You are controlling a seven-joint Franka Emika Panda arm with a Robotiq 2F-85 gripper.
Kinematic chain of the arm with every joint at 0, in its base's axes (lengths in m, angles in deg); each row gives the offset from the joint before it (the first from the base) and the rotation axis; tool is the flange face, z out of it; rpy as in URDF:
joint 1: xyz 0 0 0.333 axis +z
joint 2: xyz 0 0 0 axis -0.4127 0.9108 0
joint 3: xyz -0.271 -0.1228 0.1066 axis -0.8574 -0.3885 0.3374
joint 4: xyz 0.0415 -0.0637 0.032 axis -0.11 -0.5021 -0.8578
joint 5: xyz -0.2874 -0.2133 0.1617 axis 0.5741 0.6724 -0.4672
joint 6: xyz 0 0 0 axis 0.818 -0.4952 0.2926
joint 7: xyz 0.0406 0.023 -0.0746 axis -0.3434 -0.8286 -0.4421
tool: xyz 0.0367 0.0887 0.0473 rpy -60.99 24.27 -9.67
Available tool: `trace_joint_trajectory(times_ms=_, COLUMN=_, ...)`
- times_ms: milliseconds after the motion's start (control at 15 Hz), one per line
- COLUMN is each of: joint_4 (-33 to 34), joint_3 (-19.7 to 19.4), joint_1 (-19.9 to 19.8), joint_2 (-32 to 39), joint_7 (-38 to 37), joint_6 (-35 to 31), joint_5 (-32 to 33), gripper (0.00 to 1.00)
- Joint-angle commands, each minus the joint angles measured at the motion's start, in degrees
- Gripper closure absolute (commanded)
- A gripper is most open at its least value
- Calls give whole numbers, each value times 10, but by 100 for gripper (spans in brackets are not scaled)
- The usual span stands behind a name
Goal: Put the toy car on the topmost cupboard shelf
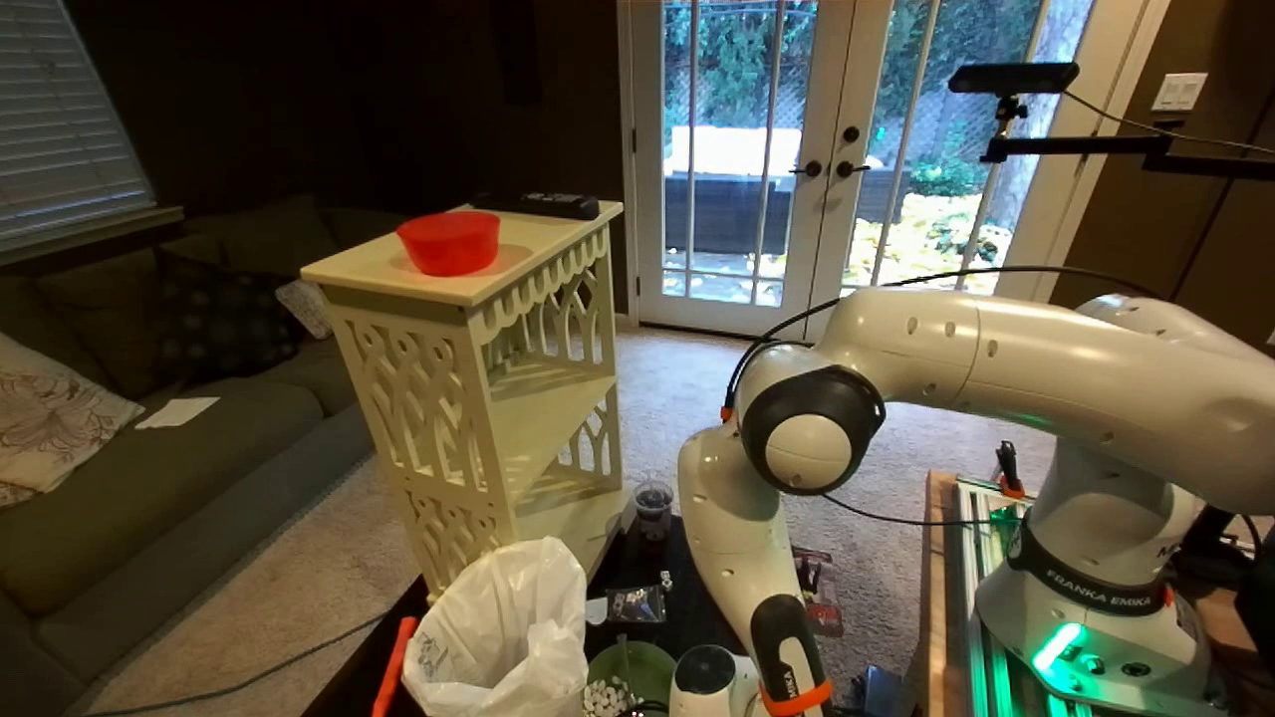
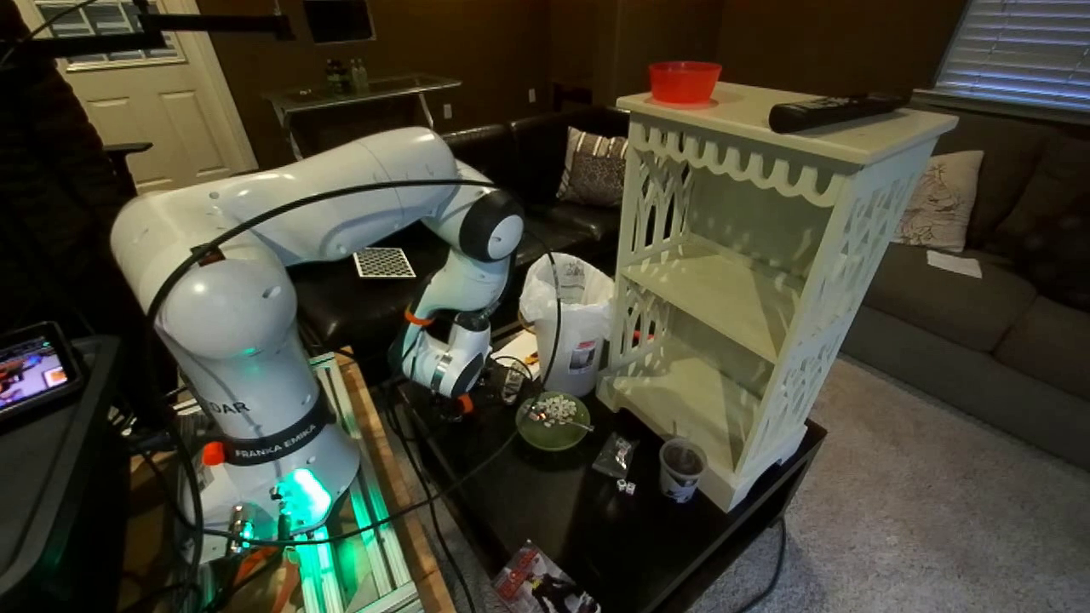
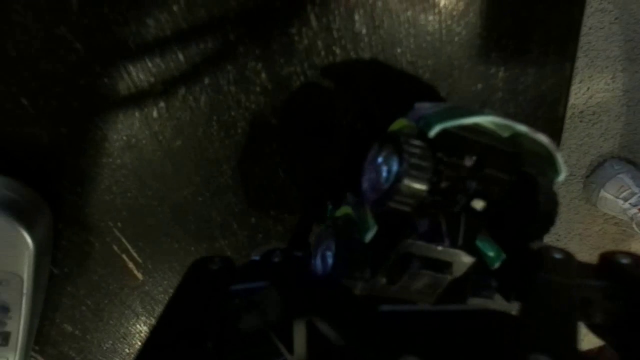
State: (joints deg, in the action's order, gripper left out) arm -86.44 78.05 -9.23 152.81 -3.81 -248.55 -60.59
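Plainly, the arm's base band point(image 1: 1088, 590) reads "FRANKA EMIKA".

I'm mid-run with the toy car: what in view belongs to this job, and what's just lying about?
For the job:
- toy car, in the wrist view
- topmost inner shelf
- cream cabinet around it

Just lying about:
- red bowl and remote, atop the cabinet
- green bowl
- cup
- lined bin

In an exterior view, bowl point(image 2: 685, 85) and remote point(image 2: 834, 111) lie atop the cabinet point(image 2: 724, 281), a bin point(image 2: 583, 319) left of it, a cup point(image 2: 681, 477) before it.
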Motion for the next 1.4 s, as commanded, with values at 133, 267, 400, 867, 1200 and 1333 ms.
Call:
trace_joint_trajectory(times_ms=133, joint_4=3, joint_3=-43, joint_1=64, joint_2=-11, joint_7=-56, joint_6=-23, joint_5=0, gripper=56)
trace_joint_trajectory(times_ms=267, joint_4=-9, joint_3=-67, joint_1=102, joint_2=-31, joint_7=-64, joint_6=-48, joint_5=-3, gripper=58)
trace_joint_trajectory(times_ms=400, joint_4=-26, joint_3=-106, joint_1=160, joint_2=-56, joint_7=-71, joint_6=-99, joint_5=-21, gripper=58)
trace_joint_trajectory(times_ms=867, joint_4=-114, joint_3=-211, joint_1=308, joint_2=-148, joint_7=-104, joint_6=-189, joint_5=-133, gripper=58)
trace_joint_trajectory(times_ms=1200, joint_4=-190, joint_3=-272, joint_1=406, joint_2=-201, joint_7=-147, joint_6=-178, joint_5=-272, gripper=58)
trace_joint_trajectory(times_ms=1333, joint_4=-243, joint_3=-292, joint_1=423, joint_2=-231, joint_7=-160, joint_6=-175, joint_5=-307, gripper=58)
